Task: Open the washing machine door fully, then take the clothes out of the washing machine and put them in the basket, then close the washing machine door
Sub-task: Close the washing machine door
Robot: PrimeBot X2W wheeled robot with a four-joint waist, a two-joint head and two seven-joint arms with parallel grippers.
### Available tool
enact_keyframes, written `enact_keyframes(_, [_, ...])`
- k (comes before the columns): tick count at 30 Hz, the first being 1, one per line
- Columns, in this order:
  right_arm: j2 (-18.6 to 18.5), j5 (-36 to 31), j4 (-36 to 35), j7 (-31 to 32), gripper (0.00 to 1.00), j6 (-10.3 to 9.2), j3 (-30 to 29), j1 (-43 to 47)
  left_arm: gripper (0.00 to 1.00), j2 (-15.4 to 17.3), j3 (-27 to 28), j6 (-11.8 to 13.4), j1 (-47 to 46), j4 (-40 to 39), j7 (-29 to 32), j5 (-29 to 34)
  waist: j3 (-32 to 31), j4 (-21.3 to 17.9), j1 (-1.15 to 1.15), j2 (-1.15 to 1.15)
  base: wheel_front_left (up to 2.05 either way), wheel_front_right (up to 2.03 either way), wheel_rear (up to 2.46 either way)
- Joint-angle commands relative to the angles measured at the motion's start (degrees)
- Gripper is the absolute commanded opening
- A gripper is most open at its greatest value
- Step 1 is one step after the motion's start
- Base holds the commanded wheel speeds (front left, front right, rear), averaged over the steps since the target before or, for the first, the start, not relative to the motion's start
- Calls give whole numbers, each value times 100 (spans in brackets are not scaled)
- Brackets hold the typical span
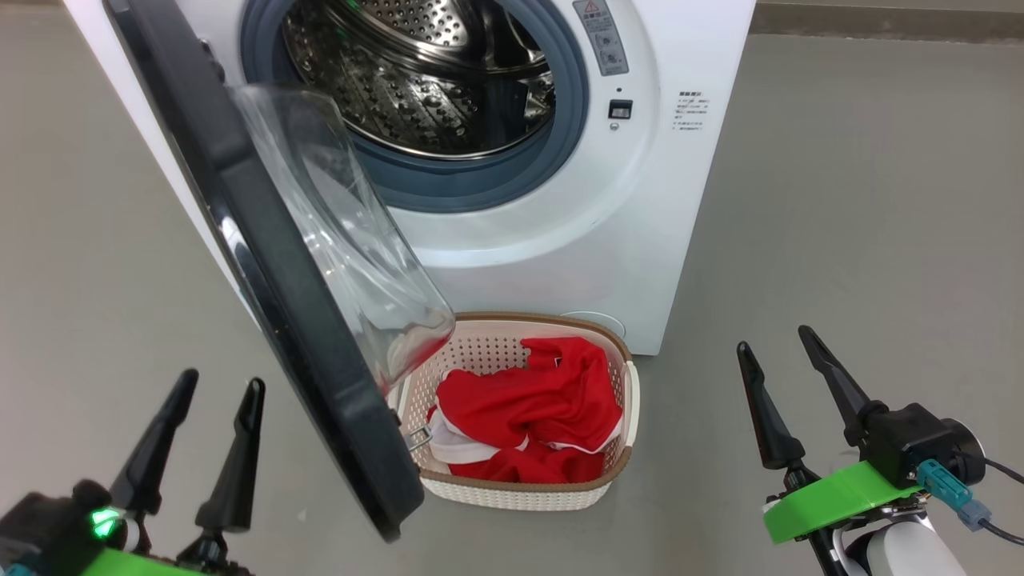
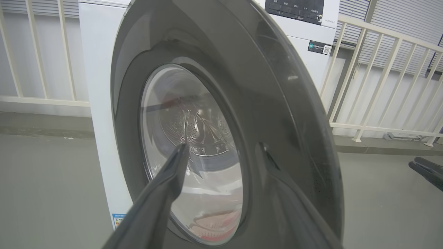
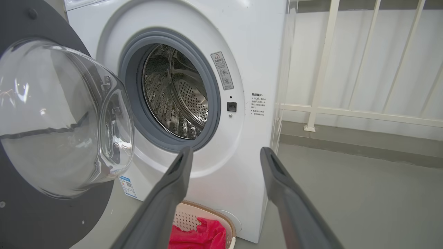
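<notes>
The bright red fabric clothes with white trim lie bunched inside the small cream-white perforated plastic basket with a brown woven-look rim, which stands on the grey floor just in front of the foot of the big white front-loading washing machine. We see the large round washing machine door with its glossy black frame swung out from the machine's left side and standing partly open; its bulging clear glass bowl window faces the grey rubber ring and the perforated steel drum, and in the head view the door's lower edge overlaps the basket's left end. The left gripper hangs to the left of the door, facing its outer side, its two dark fingers spread and released, grasping nothing. The right gripper hangs to the right of the basket, well apart from it, likewise spread wide and empty. A white railing stands behind the machine.
</notes>
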Motion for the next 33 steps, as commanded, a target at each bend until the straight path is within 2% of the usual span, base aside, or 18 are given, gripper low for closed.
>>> enact_keyframes(1, [-10, 44, -165, -37, 100, 28, 122, -137, 100, 156, 200, -13, -32, -182, -85, 97, -16, -33, 0, 0, 0, 0, 0])
enact_keyframes(13, [-10, 102, -172, -37, 100, 28, 133, -55, 100, -71, 255, 400, 500, -216, -206, 382, -77, -91, 0, 0, 0, 0, 0])
enact_keyframes(25, [-10, 133, -188, -37, 100, 28, 115, -52, 100, -234, 273, 487, 642, -357, -249, 433, -40, -79, 0, 0, 0, 0, 0])
enact_keyframes(33, [-10, 160, -171, -37, 100, 28, 113, -48, 100, -230, 246, 517, 654, -348, -258, 522, -72, -93, 0, 0, 0, 0, 0])
